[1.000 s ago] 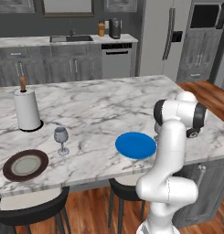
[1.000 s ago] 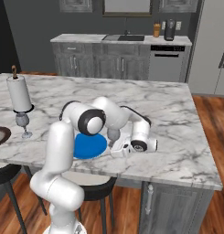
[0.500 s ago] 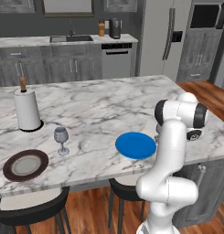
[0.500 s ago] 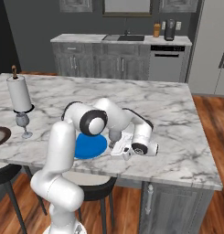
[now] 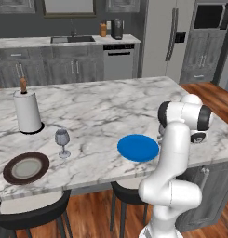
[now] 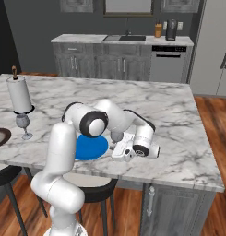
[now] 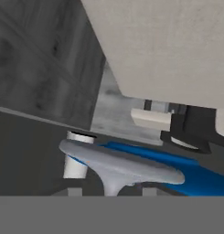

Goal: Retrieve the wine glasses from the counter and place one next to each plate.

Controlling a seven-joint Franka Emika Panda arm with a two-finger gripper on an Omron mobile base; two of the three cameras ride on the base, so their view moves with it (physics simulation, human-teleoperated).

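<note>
Hand (image 6: 115, 144): parted now, tips standing off either side of the stem, grip just let go.
Glass 2 (image 6: 116, 135): upright on the tabletop (image 5: 101, 107), just beside the blue plate (image 5: 137, 148).
Glass 1 (image 5: 62, 141): upright near the brown-rimmed plate (image 5: 26, 168).
Meaning: both plates look served; only a clean retreat left, without clipping the stem.

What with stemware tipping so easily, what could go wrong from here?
1. The wine glass stands right at the fingers, with its stem and foot close up in the hand view. A sideways or tilted pull-back could clip the stem and topple it.
2. The glass sits close to the blue plate. A nudge might push its foot onto the rim and leave it tilted.
</note>
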